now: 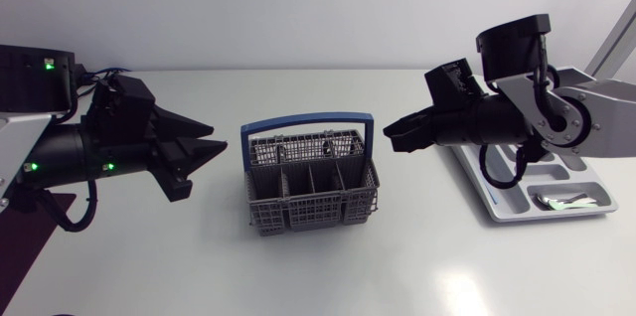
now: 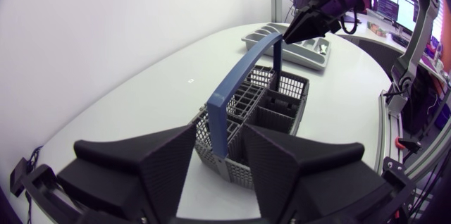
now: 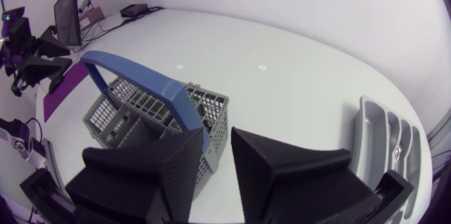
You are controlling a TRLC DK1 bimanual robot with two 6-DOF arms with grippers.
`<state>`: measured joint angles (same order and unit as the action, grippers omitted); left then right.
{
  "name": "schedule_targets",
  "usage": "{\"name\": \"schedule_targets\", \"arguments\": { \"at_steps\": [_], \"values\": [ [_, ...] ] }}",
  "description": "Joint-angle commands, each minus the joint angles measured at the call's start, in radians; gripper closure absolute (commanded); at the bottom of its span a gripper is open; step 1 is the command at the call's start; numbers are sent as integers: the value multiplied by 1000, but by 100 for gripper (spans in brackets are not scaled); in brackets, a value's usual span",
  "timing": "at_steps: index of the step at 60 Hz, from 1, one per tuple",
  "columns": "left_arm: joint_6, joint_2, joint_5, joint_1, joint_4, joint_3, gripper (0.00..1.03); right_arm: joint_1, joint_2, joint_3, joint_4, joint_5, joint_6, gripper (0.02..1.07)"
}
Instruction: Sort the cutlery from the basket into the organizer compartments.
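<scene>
The grey cutlery basket [image 1: 310, 189] with a blue handle [image 1: 308, 120] stands at the table's middle; I cannot make out any cutlery in its compartments. The pale grey organizer [image 1: 497, 200] lies at the right, with a shiny metal piece [image 1: 562, 202] in its nearest compartment. My left gripper [image 1: 213, 140] hovers left of the basket, open and holding nothing; in its wrist view [image 2: 218, 136] the basket [image 2: 271, 104] sits just ahead. My right gripper [image 1: 392, 137] hangs between basket and organizer, its fingers a little apart and holding nothing [image 3: 217, 136], with the basket [image 3: 134, 111] ahead.
The organizer [image 3: 384, 136] lies beside my right gripper in its wrist view. White tabletop stretches in front of and behind the basket. A dark purple mat [image 1: 45, 202] lies under my left arm at the table's left edge.
</scene>
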<state>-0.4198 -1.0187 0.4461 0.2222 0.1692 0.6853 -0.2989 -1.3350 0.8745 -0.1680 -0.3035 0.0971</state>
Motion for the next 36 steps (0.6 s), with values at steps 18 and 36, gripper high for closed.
{"name": "schedule_targets", "arguments": {
  "at_steps": [18,36],
  "values": [
    [-16,-216,36,-21,30,77,100,1,-4,-3,4,-2,-13,73],
    [-10,-337,43,-9,-30,135,100,-5,-95,41,51,-2,-28,73]
  ]
}}
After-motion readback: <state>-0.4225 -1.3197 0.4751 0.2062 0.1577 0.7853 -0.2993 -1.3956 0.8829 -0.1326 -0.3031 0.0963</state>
